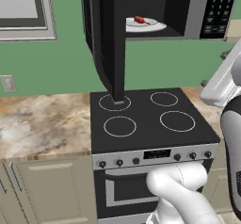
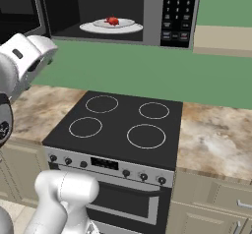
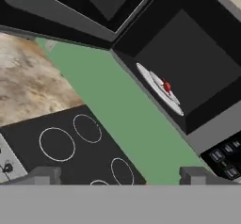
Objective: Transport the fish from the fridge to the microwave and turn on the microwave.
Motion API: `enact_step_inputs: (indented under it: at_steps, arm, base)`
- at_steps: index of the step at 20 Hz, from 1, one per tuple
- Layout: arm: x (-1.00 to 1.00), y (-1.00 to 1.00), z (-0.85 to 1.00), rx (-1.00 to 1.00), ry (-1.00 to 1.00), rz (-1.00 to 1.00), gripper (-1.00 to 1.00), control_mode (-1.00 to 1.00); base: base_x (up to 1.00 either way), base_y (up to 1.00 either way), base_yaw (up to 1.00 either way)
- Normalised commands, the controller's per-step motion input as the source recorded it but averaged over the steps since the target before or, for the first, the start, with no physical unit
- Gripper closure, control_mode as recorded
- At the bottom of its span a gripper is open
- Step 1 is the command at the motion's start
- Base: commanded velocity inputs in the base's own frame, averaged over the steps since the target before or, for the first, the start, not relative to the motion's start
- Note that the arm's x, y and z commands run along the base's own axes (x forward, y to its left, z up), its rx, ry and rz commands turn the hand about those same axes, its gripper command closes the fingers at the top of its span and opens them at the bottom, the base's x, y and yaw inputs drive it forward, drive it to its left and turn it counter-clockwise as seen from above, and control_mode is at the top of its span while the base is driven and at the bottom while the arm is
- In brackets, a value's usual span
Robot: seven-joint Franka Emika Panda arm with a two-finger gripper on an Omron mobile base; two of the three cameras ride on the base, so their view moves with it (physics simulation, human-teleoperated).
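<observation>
Fish [image 2: 112, 20] lies on a plate [image 2: 111, 27] inside the open microwave [image 2: 147, 12], above and ahead of the empty, wide-open gripper [image 3: 120, 175].

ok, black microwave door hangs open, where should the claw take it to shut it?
Probably not a grip: push the free outer edge of the open black microwave door from its outer face. It stands swung out leftward from the microwave, and no handle is visible.
</observation>
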Motion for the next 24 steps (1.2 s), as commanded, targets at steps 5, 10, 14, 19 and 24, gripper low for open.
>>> enact_step_inputs:
  at_steps: [5,10,14,19,24]
  arm:
    - [-0.43,0.42,-0.07,-0.47,-0.04,0.00,-1.00,-1.00]
    - [-0.22,0.82,-0.28,-0.52,-0.11,0.00,-1.00,-1.00]
    - [-0.43,0.39,-0.06,-0.38,-0.16,0.00,-1.00,-1.00]
    - [-0.53,0.06,0.00,-0.31,-0.14,0.00,-1.00,-1.00]
    - [-0.30,0.35,0.00,-0.26,-0.12,0.00,-1.00,-1.00]
  base:
    - [0.00,0.00,0.00]
    - [0.00,0.00,0.00]
    - [0.00,0.00,0.00]
    - [0.00,0.00,0.00]
    - [0.00,0.00,0.00]
